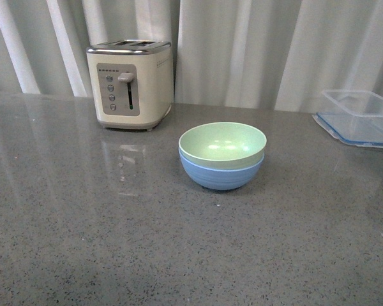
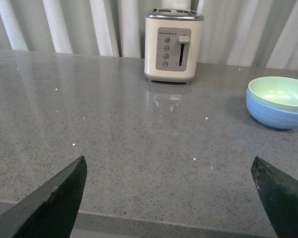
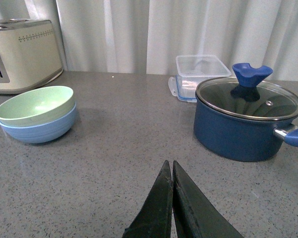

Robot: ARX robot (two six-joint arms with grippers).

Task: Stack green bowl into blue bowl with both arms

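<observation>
The pale green bowl [image 1: 222, 142] sits nested inside the blue bowl [image 1: 221, 174] on the grey counter, upright. The stack also shows in the left wrist view, green bowl [image 2: 280, 92] in blue bowl [image 2: 273, 114], and in the right wrist view, green bowl [image 3: 34, 103] in blue bowl [image 3: 38, 130]. My left gripper [image 2: 169, 168] is open and empty, well back from the bowls near the counter's front edge. My right gripper [image 3: 170, 166] is shut and empty, back from the bowls. Neither arm shows in the front view.
A cream toaster [image 1: 130, 83] stands behind and left of the bowls. A clear plastic container [image 1: 359, 117] lies at the back right. A dark blue pot with a glass lid [image 3: 246, 118] stands right of the bowls. Curtains hang behind the counter [image 1: 115, 223].
</observation>
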